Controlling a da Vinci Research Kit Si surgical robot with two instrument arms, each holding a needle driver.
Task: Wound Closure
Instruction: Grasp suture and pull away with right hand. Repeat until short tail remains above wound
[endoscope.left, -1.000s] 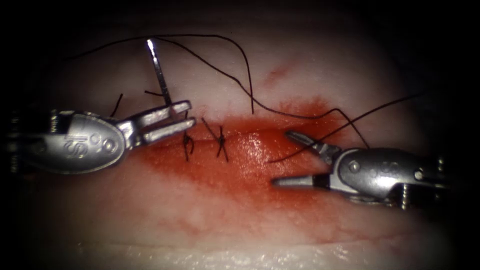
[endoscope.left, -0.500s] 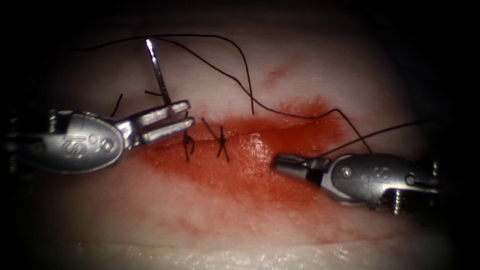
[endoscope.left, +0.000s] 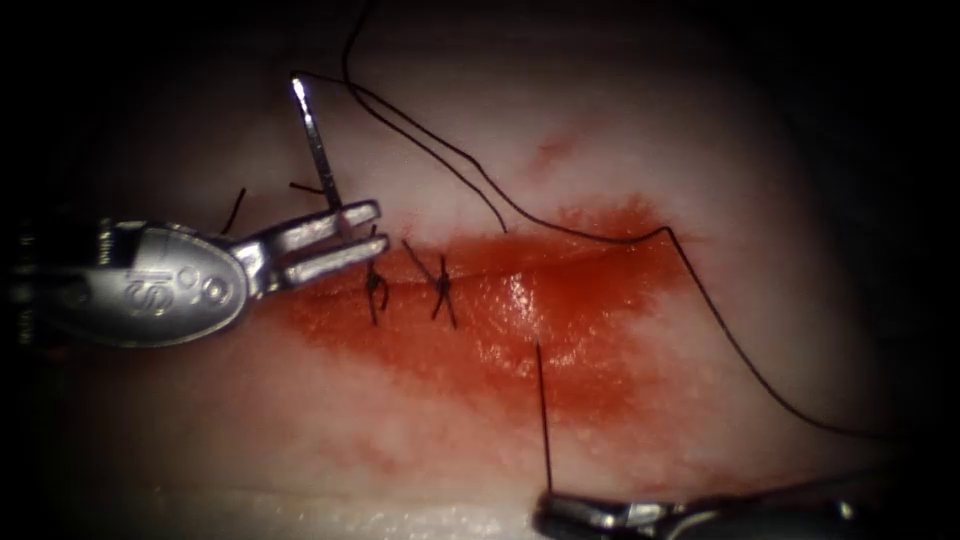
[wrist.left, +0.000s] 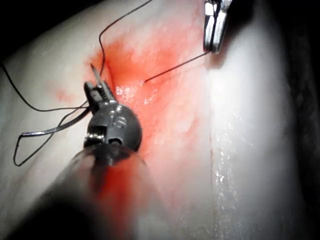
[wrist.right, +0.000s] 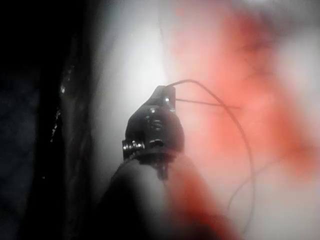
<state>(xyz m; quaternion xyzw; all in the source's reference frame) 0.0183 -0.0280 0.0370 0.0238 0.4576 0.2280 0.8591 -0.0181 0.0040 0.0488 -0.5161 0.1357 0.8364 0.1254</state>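
Note:
My left tool (endoscope.left: 380, 227) lies left of the cut, jaws shut on the curved needle (endoscope.left: 318, 150) near its lower end. The needle stands up clear of the tissue (endoscope.left: 700, 150), and thread leaves its upper end. My right tool (endoscope.left: 548, 512) sits at the near edge, shut on the thread (endoscope.left: 541, 420), which runs taut up to the cut (endoscope.left: 537, 347). The left wrist view shows the left tool (wrist.left: 98, 89) with the needle (wrist.left: 50, 131), and the right tool (wrist.left: 214, 45) holding the taut strand. In the right wrist view the right tool (wrist.right: 169, 91) grips the thread (wrist.right: 205, 103).
Two tied stitches (endoscope.left: 375, 290) (endoscope.left: 442, 288) cross the cut just right of the left jaws. Red fluid (endoscope.left: 560, 300) spreads over the middle of the tissue. A long slack strand (endoscope.left: 720, 320) curves from the far side down to the right.
The right tool closed on the thread near the cut, then drew it down to the near edge until taut. The loose loop shifted upward. The left tool and needle stayed put.

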